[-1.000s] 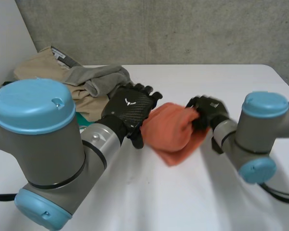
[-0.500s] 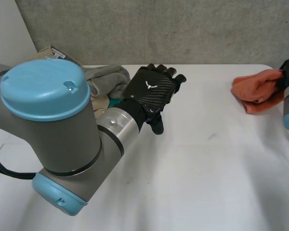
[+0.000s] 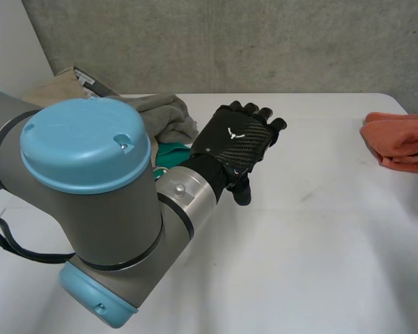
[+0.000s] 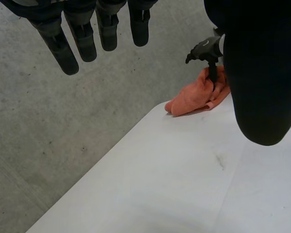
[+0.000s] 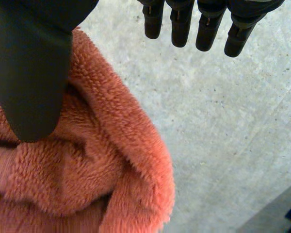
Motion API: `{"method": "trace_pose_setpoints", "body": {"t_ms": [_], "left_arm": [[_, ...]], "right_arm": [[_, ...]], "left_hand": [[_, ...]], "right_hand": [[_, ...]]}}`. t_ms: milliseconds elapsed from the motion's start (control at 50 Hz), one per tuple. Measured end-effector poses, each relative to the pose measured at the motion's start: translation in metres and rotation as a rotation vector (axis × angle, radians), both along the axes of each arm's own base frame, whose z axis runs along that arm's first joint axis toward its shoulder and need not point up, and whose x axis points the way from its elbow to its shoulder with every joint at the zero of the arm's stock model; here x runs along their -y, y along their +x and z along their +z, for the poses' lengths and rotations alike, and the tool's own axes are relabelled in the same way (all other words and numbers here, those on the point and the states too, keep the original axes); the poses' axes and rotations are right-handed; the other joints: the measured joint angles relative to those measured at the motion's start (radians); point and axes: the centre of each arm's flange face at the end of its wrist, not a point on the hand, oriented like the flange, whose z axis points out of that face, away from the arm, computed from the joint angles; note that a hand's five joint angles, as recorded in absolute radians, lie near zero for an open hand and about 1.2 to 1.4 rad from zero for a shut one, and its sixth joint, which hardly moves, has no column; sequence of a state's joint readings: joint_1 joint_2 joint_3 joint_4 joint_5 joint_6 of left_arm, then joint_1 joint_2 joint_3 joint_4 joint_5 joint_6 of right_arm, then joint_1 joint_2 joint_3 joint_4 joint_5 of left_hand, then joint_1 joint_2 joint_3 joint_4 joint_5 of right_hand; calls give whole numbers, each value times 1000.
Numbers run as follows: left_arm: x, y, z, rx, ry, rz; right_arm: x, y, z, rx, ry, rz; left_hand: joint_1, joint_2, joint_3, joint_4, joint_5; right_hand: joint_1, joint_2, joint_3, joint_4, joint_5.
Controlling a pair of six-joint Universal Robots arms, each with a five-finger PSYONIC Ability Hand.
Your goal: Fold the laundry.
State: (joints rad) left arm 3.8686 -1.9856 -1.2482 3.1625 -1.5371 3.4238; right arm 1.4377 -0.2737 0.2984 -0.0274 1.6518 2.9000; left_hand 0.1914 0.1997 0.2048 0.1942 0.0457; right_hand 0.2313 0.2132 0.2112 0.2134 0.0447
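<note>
Orange cloth: bunched at the tabletop's right edge. Fleecy, likely soft, light and limp; best taken by a corner or hem.
Right hand: fingers straight, thumb resting on it.
Left hand: spread, empty.

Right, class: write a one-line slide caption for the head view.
Left hand open above the white table, orange towel at its far right edge, laundry pile beside the left arm.

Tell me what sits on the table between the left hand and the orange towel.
Nothing: the head view shows only bare white table between the left hand and the orange towel.
</note>
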Motion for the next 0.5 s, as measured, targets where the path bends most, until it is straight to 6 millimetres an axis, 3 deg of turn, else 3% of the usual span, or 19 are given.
{"method": "trace_pose_setpoints", "body": {"t_ms": [60,160,240,340,380,500], "left_arm": [[1,1,1,-2,-1,2],[5,4,7,-14,-12,18],[20,13,18,-38,-40,66],[62,37,32,-79,-95,188],[86,50,36,-95,-123,250],[155,85,30,-106,-176,402]], "right_arm": [[-5,0,6,-41,23,-27],[-28,2,43,-110,27,-102],[-53,12,73,-127,-18,-63],[-88,33,96,-143,-66,37],[-119,67,97,-149,-72,219],[-184,126,87,-160,-33,569]], "left_hand": [[0,0,0,0,0],[0,0,0,0,0],[0,0,0,0,0],[0,0,0,0,0],[0,0,0,0,0],[0,0,0,0,0]], "right_hand": [[0,0,0,-1,0],[0,0,0,-1,0],[0,0,0,-1,0],[0,0,0,-1,0],[0,0,0,-1,0],[0,0,0,-1,0]]}}
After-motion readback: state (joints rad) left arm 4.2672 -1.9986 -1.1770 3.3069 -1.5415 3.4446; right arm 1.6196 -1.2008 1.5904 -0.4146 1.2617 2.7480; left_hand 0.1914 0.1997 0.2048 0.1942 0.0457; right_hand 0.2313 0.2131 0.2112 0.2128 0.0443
